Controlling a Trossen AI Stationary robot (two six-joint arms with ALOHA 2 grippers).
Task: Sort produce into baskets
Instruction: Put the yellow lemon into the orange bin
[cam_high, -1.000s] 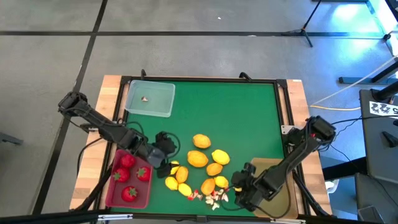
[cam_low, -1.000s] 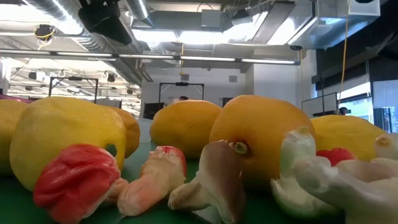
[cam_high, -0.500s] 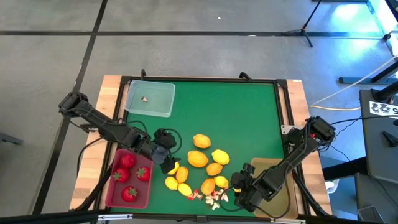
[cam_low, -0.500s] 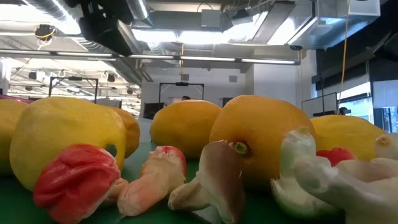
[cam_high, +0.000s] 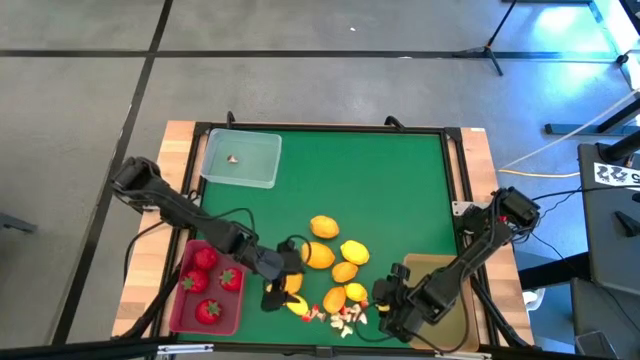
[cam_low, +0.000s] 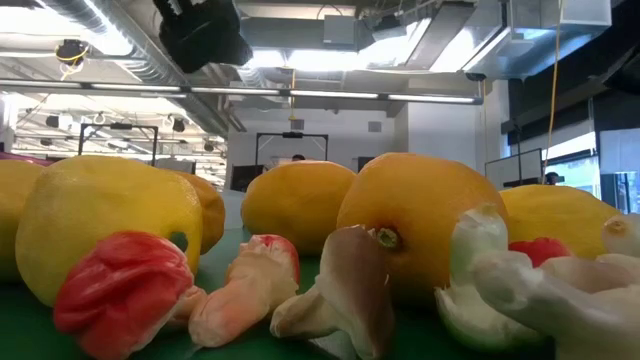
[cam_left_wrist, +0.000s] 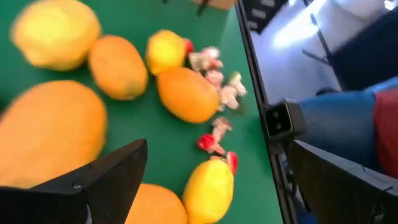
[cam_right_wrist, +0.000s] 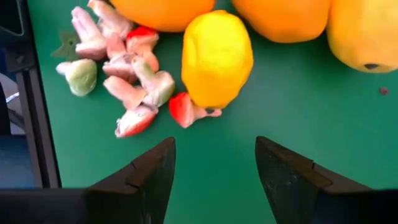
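Lemons (cam_high: 330, 262) cluster at the desk's (cam_high: 380, 190) near middle, tiny white-and-red bits (cam_high: 340, 318) strewn just in front of them. Tomatoes (cam_high: 207, 283) sit in my red basket (cam_high: 181, 313) at the near left; the clear basket (cam_high: 241, 158) lies far left, the tan one (cam_high: 455, 312) near right under my right arm. My left pincer (cam_high: 285, 275) hovers released over the pile's left edge. My right pincer (cam_high: 380, 305), jaws apart and empty, hangs just beside the bits.
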